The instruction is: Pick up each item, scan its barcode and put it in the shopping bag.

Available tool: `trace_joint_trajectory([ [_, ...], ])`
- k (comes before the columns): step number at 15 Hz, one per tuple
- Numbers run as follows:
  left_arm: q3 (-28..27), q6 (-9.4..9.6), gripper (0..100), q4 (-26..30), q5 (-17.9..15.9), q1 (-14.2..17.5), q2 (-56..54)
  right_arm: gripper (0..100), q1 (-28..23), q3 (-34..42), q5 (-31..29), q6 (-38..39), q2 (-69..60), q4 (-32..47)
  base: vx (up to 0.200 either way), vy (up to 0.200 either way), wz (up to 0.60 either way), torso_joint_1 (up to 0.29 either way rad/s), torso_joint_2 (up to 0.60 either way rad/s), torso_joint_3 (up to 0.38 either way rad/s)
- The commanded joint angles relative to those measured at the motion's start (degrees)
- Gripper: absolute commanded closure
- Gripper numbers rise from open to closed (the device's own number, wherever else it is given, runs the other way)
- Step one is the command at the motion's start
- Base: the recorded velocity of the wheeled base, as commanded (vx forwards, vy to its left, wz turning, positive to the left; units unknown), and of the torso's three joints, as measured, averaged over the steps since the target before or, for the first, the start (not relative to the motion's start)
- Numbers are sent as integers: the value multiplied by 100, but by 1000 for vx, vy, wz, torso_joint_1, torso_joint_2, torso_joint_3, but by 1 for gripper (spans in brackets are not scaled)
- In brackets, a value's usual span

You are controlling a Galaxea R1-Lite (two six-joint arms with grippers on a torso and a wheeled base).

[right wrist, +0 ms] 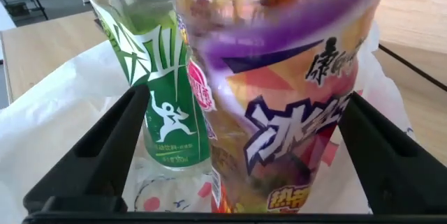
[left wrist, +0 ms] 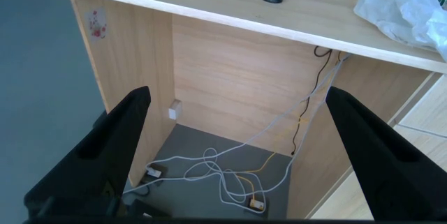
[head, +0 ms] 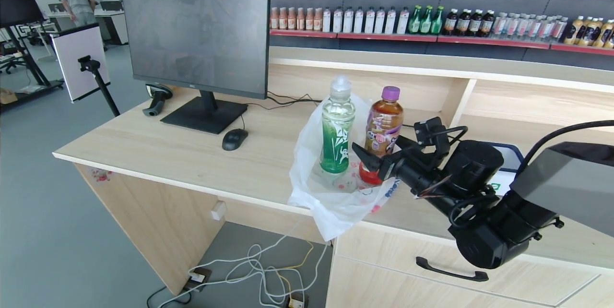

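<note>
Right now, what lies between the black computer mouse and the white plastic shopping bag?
Nothing: bare light wooden counter separates mouse and bag, per the head view.

Light wood counter (head: 192, 159) stood on grey floor (head: 48, 250); monitor (head: 196, 34) and mouse (head: 234, 139) toward its left end, stocked shelves (head: 431, 38) behind, cables (head: 254, 269) underneath.

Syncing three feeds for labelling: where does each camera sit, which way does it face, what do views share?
Head view: on the head, facing forward and down at counter, shopping bag, green bottle, tea bottle; right gripper shows.
Left wrist view: low, facing under the counter at cables; open left gripper frames it.
Right wrist view: close on the tea bottle between its open fingers.
Shared: head and right wrist show both bottles, bag.
</note>
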Motion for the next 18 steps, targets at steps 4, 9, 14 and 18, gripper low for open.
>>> trace_joint_trajectory([
  [4, 0, 1, 0, -6, 4, -1, 6, 0, -15, 1653, -1, -78, -1800, -9, 0, 0, 0, 0, 0, 0],
  [9, 0, 1, 0, 3, 4, -1, 6, 0, -305, 4281, -1, -280, -3953, -9, 0, 0, 0, 0, 0, 0],
  [14, 0, -8, 0, 3, 4, -1, 6, 0, -261, 4553, -37, -570, -7126, 3137, 0, 0, 0, 0, 0, 0],
  [18, 0, 1, 0, 3, 4, -10, 6, 0, -200, 4553, 16, -1326, -10316, 7479, 0, 0, 0, 0, 0, 0],
])
